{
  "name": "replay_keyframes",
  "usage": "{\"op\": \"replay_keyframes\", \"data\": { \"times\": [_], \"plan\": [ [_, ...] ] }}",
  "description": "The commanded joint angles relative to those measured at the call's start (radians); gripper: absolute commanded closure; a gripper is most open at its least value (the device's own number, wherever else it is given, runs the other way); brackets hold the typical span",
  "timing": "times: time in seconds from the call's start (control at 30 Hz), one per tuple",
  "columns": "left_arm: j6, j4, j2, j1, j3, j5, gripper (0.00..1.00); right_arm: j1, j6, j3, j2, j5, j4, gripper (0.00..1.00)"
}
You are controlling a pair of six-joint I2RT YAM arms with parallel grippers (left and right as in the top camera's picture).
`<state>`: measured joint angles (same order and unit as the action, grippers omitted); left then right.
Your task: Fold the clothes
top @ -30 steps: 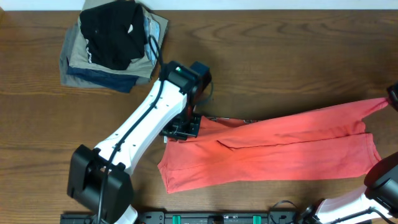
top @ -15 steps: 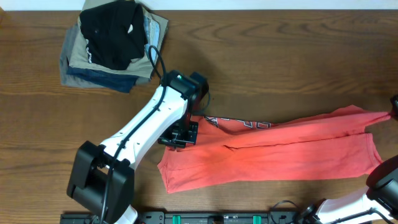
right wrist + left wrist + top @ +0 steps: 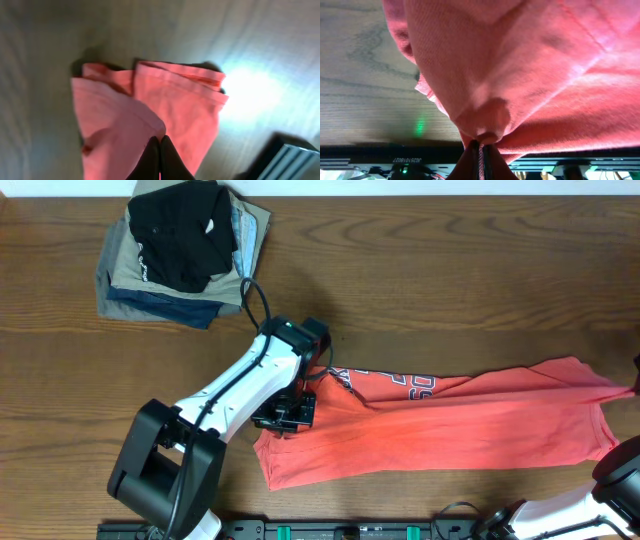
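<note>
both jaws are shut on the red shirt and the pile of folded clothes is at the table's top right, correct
No: the overhead view shows the pile of folded clothes at the table's top left, not top right. Both jaws are shut on the red shirt.

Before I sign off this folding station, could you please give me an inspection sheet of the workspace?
Surface: dark wooden table.
Job's things: coral-red T-shirt stretched between both hands, lettering showing along its far edge.
Clutter: stack of folded garments at the far left, black garment on top.
Hands: left hand shut on the T-shirt's left end; right hand shut on its right end.
Cables: black cable looping near the left hand.
Surroundings: pale strip beyond the far edge; black rail along the near edge.
</note>
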<state>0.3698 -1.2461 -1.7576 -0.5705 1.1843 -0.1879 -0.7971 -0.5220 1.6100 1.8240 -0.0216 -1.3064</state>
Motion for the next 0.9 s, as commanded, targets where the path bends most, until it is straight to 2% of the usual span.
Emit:
{"op": "replay_keyframes", "data": {
  "times": [0.0,0.87],
  "plan": [
    [0.01,0.003,0.009,0.003,-0.031,0.001,0.94,-0.008,-0.05,-0.01,-0.027,-0.095,0.0,0.99],
    [0.036,-0.013,0.009,0.002,-0.149,-0.019,0.93,-0.008,-0.076,-0.074,-0.027,-0.139,-0.012,0.98]
  ]
}}
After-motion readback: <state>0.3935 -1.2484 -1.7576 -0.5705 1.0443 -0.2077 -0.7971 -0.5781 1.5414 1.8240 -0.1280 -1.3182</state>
